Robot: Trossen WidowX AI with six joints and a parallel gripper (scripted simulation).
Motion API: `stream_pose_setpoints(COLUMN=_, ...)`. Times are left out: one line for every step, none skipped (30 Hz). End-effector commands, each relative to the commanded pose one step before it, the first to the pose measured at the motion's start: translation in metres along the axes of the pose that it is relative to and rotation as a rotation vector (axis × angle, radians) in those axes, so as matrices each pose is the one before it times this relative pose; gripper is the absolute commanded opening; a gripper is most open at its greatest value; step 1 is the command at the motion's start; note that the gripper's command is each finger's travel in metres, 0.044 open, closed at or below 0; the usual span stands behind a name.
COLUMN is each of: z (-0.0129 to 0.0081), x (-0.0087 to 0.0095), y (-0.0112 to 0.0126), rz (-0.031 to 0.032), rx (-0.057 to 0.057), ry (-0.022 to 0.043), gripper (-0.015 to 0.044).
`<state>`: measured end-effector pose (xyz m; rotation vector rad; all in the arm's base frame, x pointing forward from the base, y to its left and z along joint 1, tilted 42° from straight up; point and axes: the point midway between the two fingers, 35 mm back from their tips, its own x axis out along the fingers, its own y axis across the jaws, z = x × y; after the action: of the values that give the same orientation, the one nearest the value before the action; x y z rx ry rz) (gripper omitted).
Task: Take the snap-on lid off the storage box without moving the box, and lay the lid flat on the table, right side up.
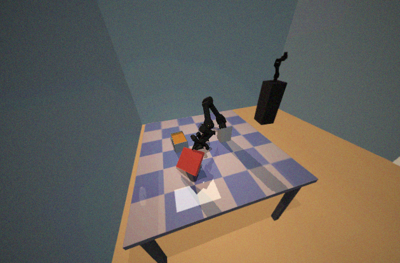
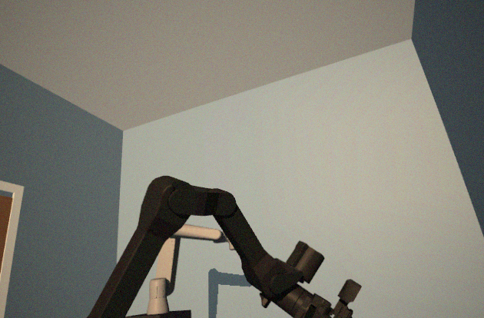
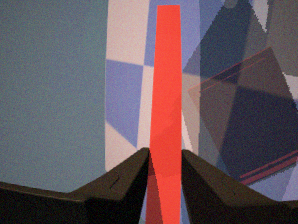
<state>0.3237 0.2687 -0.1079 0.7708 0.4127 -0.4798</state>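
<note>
The red lid was gripped by one edge in the pincer and carried tilted above the table, clear of the storage box (presumably so the box stayed undisturbed); the arm was folded at the elbow, wrist pitched downward beyond the box.

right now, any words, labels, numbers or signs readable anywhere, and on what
None can be read in any view.
The red lid held in the hand: plain, no text.
The box with the orange top: no label visible.
The grey block: no marks.
The checkered table: pattern only.
The dark pedestal: nothing legible.
</note>
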Motion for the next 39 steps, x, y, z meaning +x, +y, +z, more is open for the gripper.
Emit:
stream_pose_setpoints(z=-0.00132, x=0.00215, y=-0.00343, rz=0.00027, rx=-0.0045, ry=0.00543, gripper=0.0)
stream_pose_setpoints(z=0.00001, x=0.00052, y=-0.00062, rz=0.00001, rx=0.0, ry=-0.00003, gripper=0.0)
stream_pose_setpoints(z=0.00001, x=0.00052, y=-0.00062, rz=0.00001, rx=0.0, ry=-0.00003, gripper=0.0)
stream_pose_setpoints(z=0.00001, x=0.00052, y=-0.00062, rz=0.00001, rx=0.0, ry=-0.00003, gripper=0.0)
stream_pose_setpoints(z=0.00001, x=0.00052, y=-0.00062, rz=0.00001, rx=0.0, ry=-0.00003, gripper=0.0)
stream_pose_setpoints(z=0.00001, x=0.00052, y=-0.00062, rz=0.00001, rx=0.0, ry=-0.00003, gripper=0.0)
stream_pose_setpoints(z=0.00001, x=0.00052, y=-0.00062, rz=0.00001, rx=0.0, ry=-0.00003, gripper=0.0)
stream_pose_setpoints(z=0.00001, x=0.00052, y=-0.00062, rz=0.00001, rx=0.0, ry=-0.00003, gripper=0.0)
stream_pose_setpoints(z=0.00001, x=0.00052, y=-0.00062, rz=0.00001, rx=0.0, ry=-0.00003, gripper=0.0)
stream_pose_setpoints(z=0.00001, x=0.00052, y=-0.00062, rz=0.00001, rx=0.0, ry=-0.00003, gripper=0.0)
stream_pose_setpoints(z=0.00001, x=0.00052, y=-0.00062, rz=0.00001, rx=0.0, ry=-0.00003, gripper=0.0)
stream_pose_setpoints(z=0.00001, x=0.00052, y=-0.00062, rz=0.00001, rx=0.0, ry=-0.00003, gripper=0.0)
stream_pose_setpoints(z=0.00001, x=0.00052, y=-0.00062, rz=0.00001, rx=0.0, ry=-0.00003, gripper=0.0)
stream_pose_setpoints(z=0.00001, x=0.00052, y=-0.00062, rz=0.00001, rx=0.0, ry=-0.00003, gripper=0.0)
stream_pose_setpoints(z=0.00001, x=0.00052, y=-0.00062, rz=0.00001, rx=0.0, ry=-0.00003, gripper=0.0)
stream_pose_setpoints(z=0.00001, x=0.00052, y=-0.00062, rz=0.00001, rx=0.0, ry=-0.00003, gripper=0.0)
stream_pose_setpoints(z=0.00001, x=0.00052, y=-0.00062, rz=0.00001, rx=0.0, ry=-0.00003, gripper=0.0)
stream_pose_setpoints(z=0.00001, x=0.00052, y=-0.00062, rz=0.00001, rx=0.0, ry=-0.00003, gripper=0.0)
stream_pose_setpoints(z=0.00001, x=0.00052, y=-0.00062, rz=0.00001, rx=0.0, ry=-0.00003, gripper=0.0)
stream_pose_setpoints(z=0.00001, x=0.00052, y=-0.00062, rz=0.00001, rx=0.0, ry=-0.00003, gripper=0.0)
stream_pose_setpoints(z=0.00001, x=0.00052, y=-0.00062, rz=0.00001, rx=0.0, ry=-0.00003, gripper=0.0)
stream_pose_setpoints(z=0.00001, x=0.00052, y=-0.00062, rz=0.00001, rx=0.0, ry=-0.00003, gripper=0.0)
stream_pose_setpoints(z=0.00001, x=0.00052, y=-0.00062, rz=0.00001, rx=0.0, ry=-0.00003, gripper=0.0)
stream_pose_setpoints(z=0.00001, x=0.00052, y=-0.00062, rz=0.00001, rx=0.0, ry=-0.00003, gripper=0.0)
stream_pose_setpoints(z=0.00001, x=0.00052, y=-0.00062, rz=0.00001, rx=0.0, ry=-0.00003, gripper=0.0)
stream_pose_setpoints(z=0.00001, x=0.00052, y=-0.00062, rz=0.00001, rx=0.0, ry=-0.00003, gripper=0.0)
stream_pose_setpoints(z=0.00001, x=0.00052, y=-0.00062, rz=0.00001, rx=0.0, ry=-0.00003, gripper=0.0)
stream_pose_setpoints(z=0.00001, x=0.00052, y=-0.00062, rz=0.00001, rx=0.0, ry=-0.00003, gripper=0.0)
stream_pose_setpoints(z=0.00001, x=0.00052, y=-0.00062, rz=0.00001, rx=0.0, ry=-0.00003, gripper=0.0)
stream_pose_setpoints(z=0.00001, x=0.00052, y=-0.00062, rz=0.00001, rx=0.0, ry=-0.00003, gripper=0.0)
stream_pose_setpoints(z=0.00001, x=0.00052, y=-0.00062, rz=0.00001, rx=0.0, ry=-0.00003, gripper=0.0)
stream_pose_setpoints(z=0.00001, x=0.00052, y=-0.00062, rz=0.00001, rx=0.0, ry=-0.00003, gripper=0.0)
stream_pose_setpoints(z=0.00001, x=0.00052, y=-0.00062, rz=0.00001, rx=0.0, ry=-0.00003, gripper=0.0)
stream_pose_setpoints(z=0.00001, x=0.00052, y=-0.00062, rz=0.00001, rx=0.0, ry=-0.00003, gripper=0.0)
stream_pose_setpoints(z=0.00001, x=0.00052, y=-0.00062, rz=0.00001, rx=0.0, ry=-0.00003, gripper=0.0)
stream_pose_setpoints(z=0.00001, x=0.00052, y=-0.00062, rz=0.00001, rx=0.0, ry=-0.00003, gripper=0.0)
stream_pose_setpoints(z=0.00001, x=0.00052, y=-0.00062, rz=0.00001, rx=0.0, ry=-0.00003, gripper=0.0)
stream_pose_setpoints(z=0.00001, x=0.00052, y=-0.00062, rz=0.00001, rx=0.0, ry=-0.00003, gripper=0.0)
stream_pose_setpoints(z=0.00001, x=0.00052, y=-0.00062, rz=0.00001, rx=0.0, ry=-0.00003, gripper=0.0)
